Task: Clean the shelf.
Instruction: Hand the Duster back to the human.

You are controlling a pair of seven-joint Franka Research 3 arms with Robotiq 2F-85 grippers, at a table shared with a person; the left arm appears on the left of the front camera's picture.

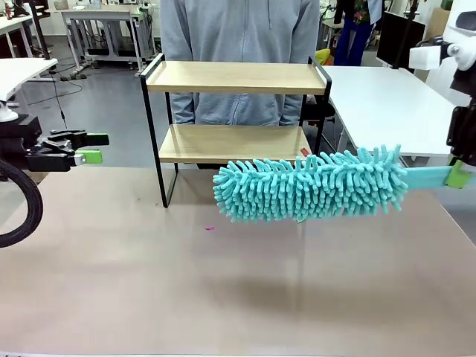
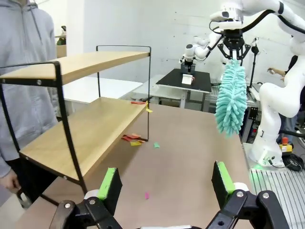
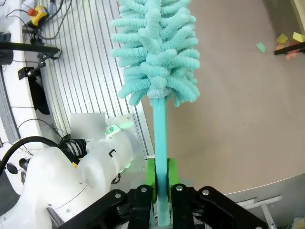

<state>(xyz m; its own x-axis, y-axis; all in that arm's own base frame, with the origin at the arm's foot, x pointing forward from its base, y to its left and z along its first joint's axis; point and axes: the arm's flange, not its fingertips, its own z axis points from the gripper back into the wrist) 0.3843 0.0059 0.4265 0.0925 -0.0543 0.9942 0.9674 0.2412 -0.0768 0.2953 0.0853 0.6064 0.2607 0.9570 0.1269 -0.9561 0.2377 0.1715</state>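
Plainly, shelf [image 1: 236, 77]: two light boards, black frame.

This is a robotics lab. A brown worktop [image 1: 238, 282] stands between two white robot arms; the left wrist view shows the right arm [image 2: 276, 109] bolted to a ribbed metal base plate [image 2: 279, 191] beside the worktop, and another robot arm [image 2: 200, 47] at a black table farther off. White tables [image 1: 387, 104] stand on a grey floor [image 1: 97, 111] with loose cables, and the far wall is bare. An emergency-stop button [image 3: 37, 14] lies among cables near the right arm's base.
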